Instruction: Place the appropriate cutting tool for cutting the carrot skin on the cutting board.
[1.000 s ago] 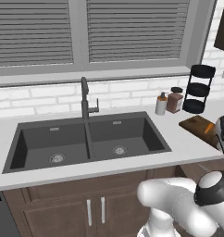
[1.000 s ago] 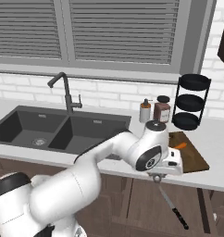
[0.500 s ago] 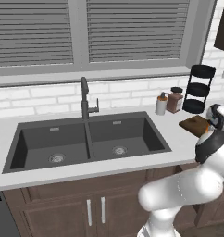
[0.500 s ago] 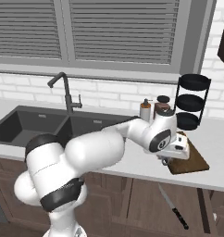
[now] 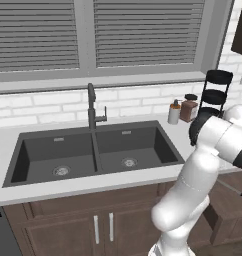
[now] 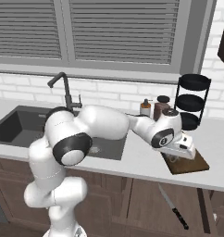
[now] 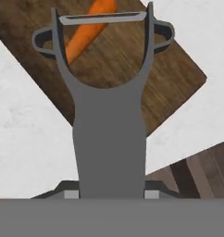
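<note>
Peeler (image 7: 108, 134) is held tight in the closed gripper (image 7: 109, 196) above the cutting board (image 7: 146, 78) and carrot (image 7: 88, 28), so it probably needs lowering and letting go.

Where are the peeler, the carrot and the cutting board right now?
peeler (image 7: 109, 134): hand view, on its grey handle.
carrot (image 7: 88, 28): hand view, mid-length of the orange stick.
cutting board (image 7: 151, 88): hand view, bare wood near its corner.

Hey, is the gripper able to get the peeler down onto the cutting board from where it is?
Probably yes: the gripper holds the peeler over the board; only the carrot lies there, bare wood beside it.
</note>
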